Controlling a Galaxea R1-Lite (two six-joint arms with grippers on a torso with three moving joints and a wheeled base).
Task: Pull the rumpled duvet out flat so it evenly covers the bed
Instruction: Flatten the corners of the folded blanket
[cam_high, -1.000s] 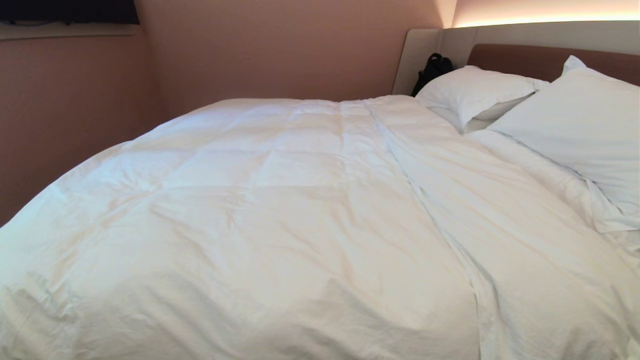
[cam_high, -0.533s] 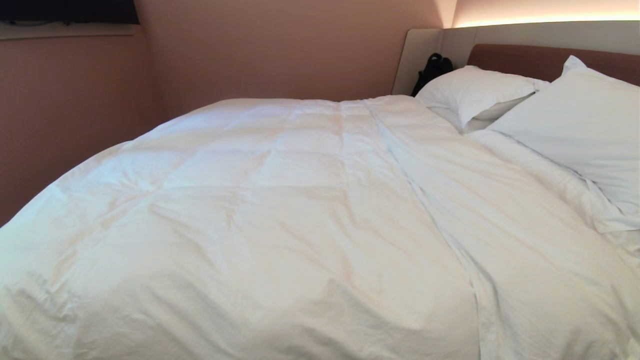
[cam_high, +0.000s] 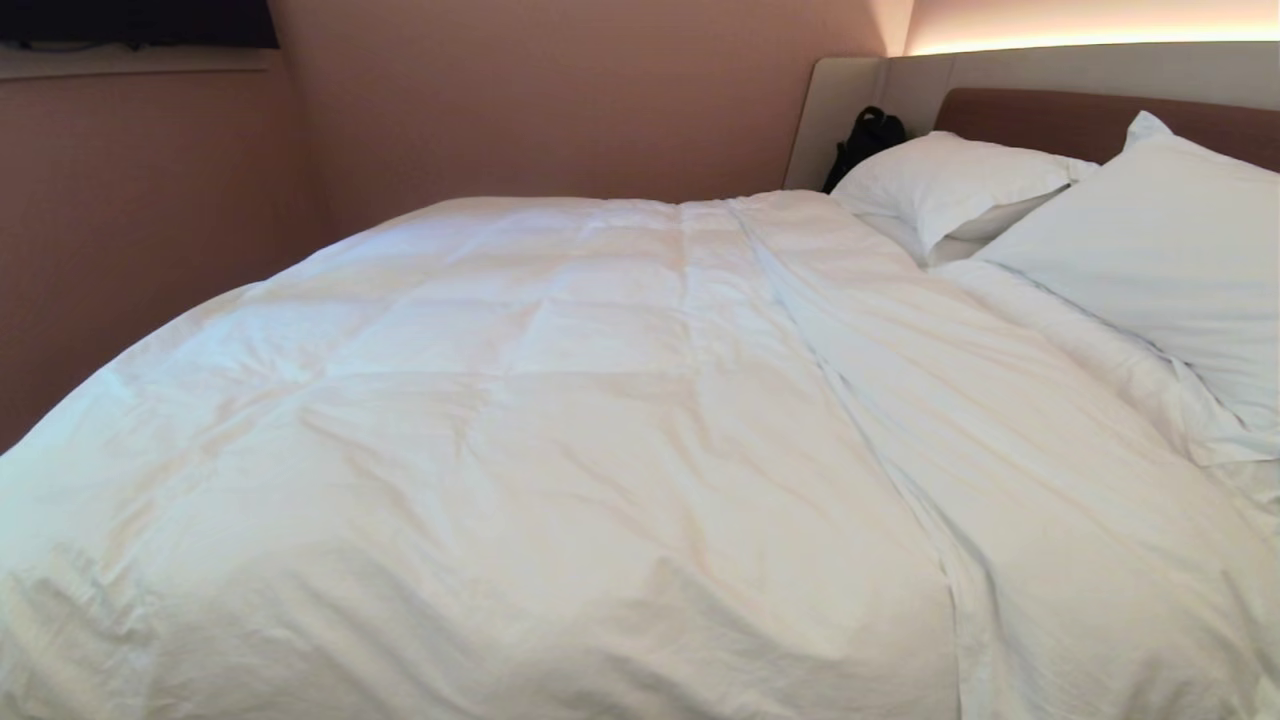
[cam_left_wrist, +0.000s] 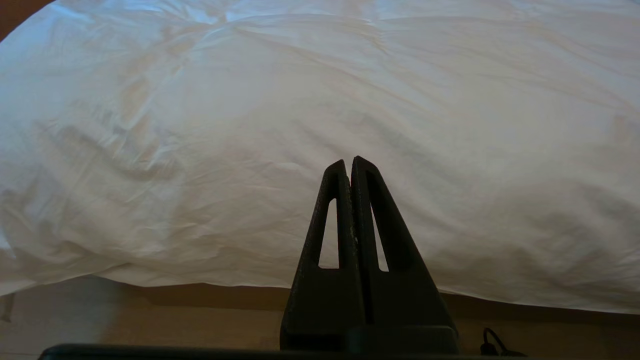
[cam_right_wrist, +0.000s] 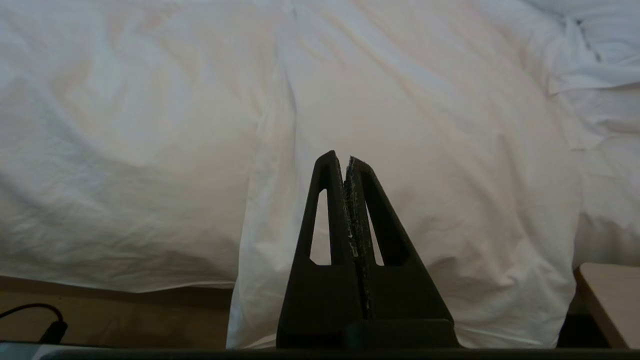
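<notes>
The puffy white duvet (cam_high: 520, 430) lies spread over the bed, whose brown headboard (cam_high: 1060, 115) shows at the back right. Its stitched squares are faintly visible, with a long fold (cam_high: 860, 420) running from the far side toward me. The part beyond the fold (cam_high: 1050, 520) is thinner and wrinkled. In the left wrist view the duvet's near edge (cam_left_wrist: 200, 280) hangs over the side of the bed above the floor. My left gripper (cam_left_wrist: 348, 162) is shut and empty. My right gripper (cam_right_wrist: 342, 157) is likewise shut and empty, in front of the hanging fold (cam_right_wrist: 260, 250). Neither arm shows in the head view.
Two white pillows (cam_high: 950, 180) (cam_high: 1170, 250) lean at the headboard. A black bag (cam_high: 865, 140) sits in the far corner beside the beige surround. A pinkish wall (cam_high: 500, 100) runs along the far side. A light tabletop corner (cam_right_wrist: 607, 300) is near the right gripper; cables (cam_right_wrist: 35, 320) lie on the floor.
</notes>
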